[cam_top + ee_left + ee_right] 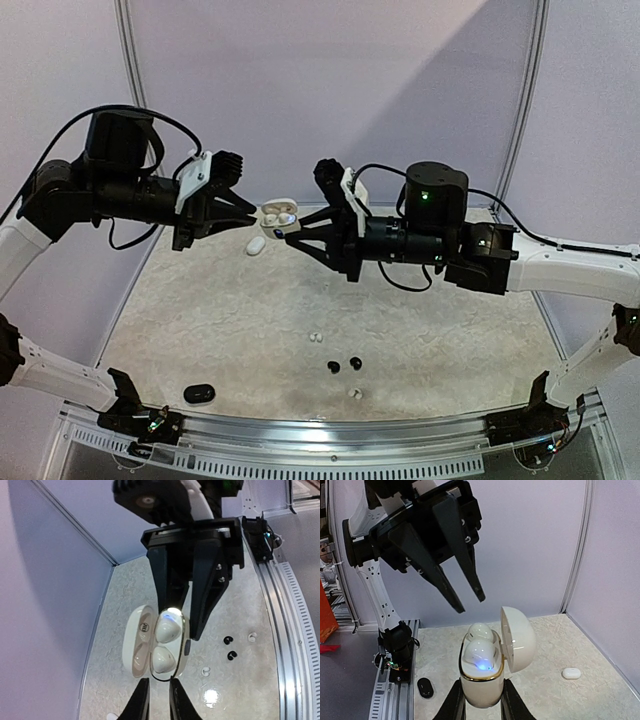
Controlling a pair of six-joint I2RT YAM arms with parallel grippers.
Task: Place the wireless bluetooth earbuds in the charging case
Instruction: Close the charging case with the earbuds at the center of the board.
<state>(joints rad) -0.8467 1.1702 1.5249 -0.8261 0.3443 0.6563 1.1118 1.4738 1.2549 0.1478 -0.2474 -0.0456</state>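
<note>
Your right tool (pixel 481 702) grips the open white charging case (pixel 480 680) by its base, above the worktop's (pixel 250 320) 12 o'clock side, with two white earbuds (pixel 481 652) seated inside. Your left tool (pixel 157 700), at the case's 9 o'clock, is pinched narrow and holds nothing. Loose black buds (pixel 344 365) lie toward 6 o'clock.
</note>
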